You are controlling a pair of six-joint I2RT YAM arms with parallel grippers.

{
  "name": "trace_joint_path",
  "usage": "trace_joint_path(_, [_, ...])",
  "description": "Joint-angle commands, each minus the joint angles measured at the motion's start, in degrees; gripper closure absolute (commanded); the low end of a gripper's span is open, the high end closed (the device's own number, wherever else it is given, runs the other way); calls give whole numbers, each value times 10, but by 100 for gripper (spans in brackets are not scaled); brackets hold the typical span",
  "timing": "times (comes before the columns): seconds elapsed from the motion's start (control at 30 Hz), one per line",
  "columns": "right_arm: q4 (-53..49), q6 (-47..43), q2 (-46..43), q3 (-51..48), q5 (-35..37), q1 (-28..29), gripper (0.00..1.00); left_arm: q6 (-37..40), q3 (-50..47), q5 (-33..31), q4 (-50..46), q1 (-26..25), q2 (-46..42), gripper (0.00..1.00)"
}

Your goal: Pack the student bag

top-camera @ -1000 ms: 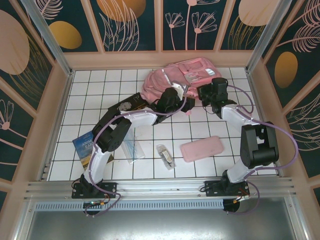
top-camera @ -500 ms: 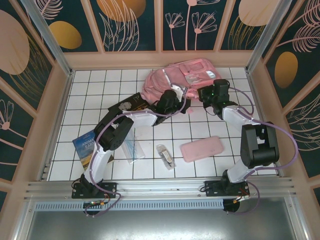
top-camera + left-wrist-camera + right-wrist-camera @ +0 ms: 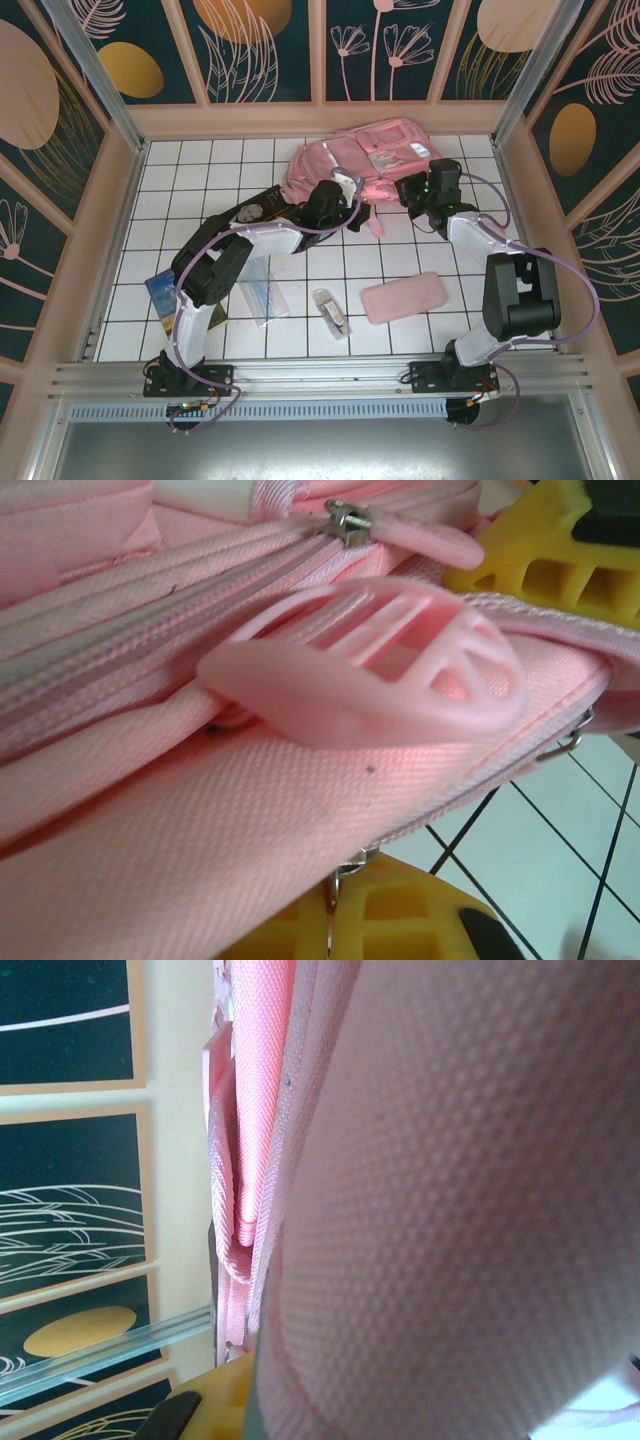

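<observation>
Nearest the arms, the book (image 3: 162, 287) at 8 o'clock and the pencil case (image 3: 403, 297) at 5 o'clock lie unpacked. Further out, the left gripper (image 3: 465, 740) is clamped narrow on the near hem of the bag (image 3: 365, 155), beside a pink plastic tab (image 3: 390, 670). The right gripper (image 3: 412, 190) is closed too, seemingly pinching cloth at the bag's 4 o'clock corner. The bag lies at 12 o'clock, near the back wall. The risk is that pulling on thin cloth could slip a grip, or drag the whole bag rather than open it.
</observation>
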Motion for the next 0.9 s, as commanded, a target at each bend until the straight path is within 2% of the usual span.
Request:
trace_joint_path(0.0, [25, -14, -55, 3, 29, -31, 100, -12, -20, -58, -117, 46, -16, 100])
trace_joint_path(0.23, [43, -24, -38, 2, 33, -41, 100, -63, -16, 19, -218, 46, -40, 100])
trace_joint_path(0.3, [50, -25, -32, 1, 27, -42, 100, -60, -17, 8, -235, 46, -43, 100])
trace_joint_path(0.4, [47, -36, -23, 5, 23, -44, 100, -51, -22, -44, -257, 50, -54, 100])
trace_joint_path(0.53, [9, -88, -10, 27, 34, -53, 100, -28, -22, -86, -314, 65, -77, 100])
trace_joint_path(0.73, [-37, -169, 37, 80, 7, -79, 100, 26, -22, -87, -422, 70, -102, 100])
trace_joint_path(0.87, [-51, -213, 66, 111, -10, -81, 100, 55, -26, -98, -450, 77, -106, 100])
